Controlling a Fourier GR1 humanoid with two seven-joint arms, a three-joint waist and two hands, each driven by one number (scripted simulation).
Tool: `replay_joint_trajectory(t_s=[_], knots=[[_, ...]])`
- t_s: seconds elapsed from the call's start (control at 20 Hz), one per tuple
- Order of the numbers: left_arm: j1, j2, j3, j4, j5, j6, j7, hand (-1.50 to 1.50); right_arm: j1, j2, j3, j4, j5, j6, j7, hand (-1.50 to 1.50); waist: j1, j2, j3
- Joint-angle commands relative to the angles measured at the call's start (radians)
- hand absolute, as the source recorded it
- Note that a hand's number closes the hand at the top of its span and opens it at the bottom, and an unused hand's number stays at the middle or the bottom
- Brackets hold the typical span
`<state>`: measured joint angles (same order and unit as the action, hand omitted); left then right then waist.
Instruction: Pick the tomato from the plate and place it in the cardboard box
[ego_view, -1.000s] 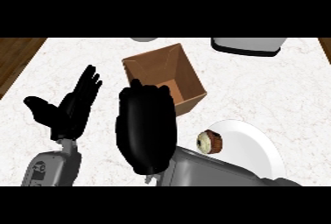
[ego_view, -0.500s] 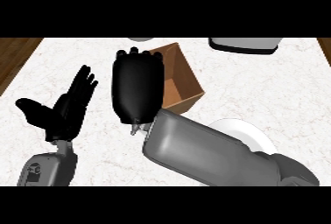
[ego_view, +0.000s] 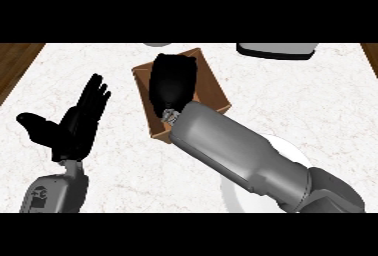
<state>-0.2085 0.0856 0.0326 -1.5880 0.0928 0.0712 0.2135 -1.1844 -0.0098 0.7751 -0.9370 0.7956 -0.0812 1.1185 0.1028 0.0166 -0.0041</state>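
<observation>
Right now the right robot hand (ego_view: 173, 82) sits over the open cardboard box (ego_view: 214, 90), its back turned up and fingers pointing toward the far edge of the tabletop (ego_view: 133, 165). The tomato is not visible; the hand covers most of the box's inside, so whether the tomato is under it or in its grasp cannot be told, nor how it looks. Whether these fingers are curled or straight cannot be told either. The grey forearm crosses above the white plate (ego_view: 291, 152), hiding most of it. The left robot hand (ego_view: 70, 131) rests open at the left, fingers straight and spread, thumb out, well apart from the box.
</observation>
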Motion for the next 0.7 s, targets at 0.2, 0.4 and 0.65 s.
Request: replay_joint_trajectory(t_s=[0.2, 0.4, 0.65], knots=[[-0.006, 0.010, 0.000, -0.037, -0.007, 0.012, 0.041, 0.00, 0.012, 0.009, 0.022, 0.154, -0.195, -0.110, 0.021, -1.50, -0.010, -0.001, 0.003], [0.016, -0.008, 0.002, -0.011, -0.001, 0.012, 0.005, 0.00, -0.003, 0.009, 0.045, 0.151, -0.084, -0.333, -0.067, -1.50, -0.024, -0.001, 0.003], [0.021, -0.003, 0.010, -0.031, 0.001, 0.015, 0.008, 0.00, -0.064, 0.009, -0.013, 0.097, -0.034, -0.550, -0.091, -1.50, -0.036, -0.007, 0.004]])
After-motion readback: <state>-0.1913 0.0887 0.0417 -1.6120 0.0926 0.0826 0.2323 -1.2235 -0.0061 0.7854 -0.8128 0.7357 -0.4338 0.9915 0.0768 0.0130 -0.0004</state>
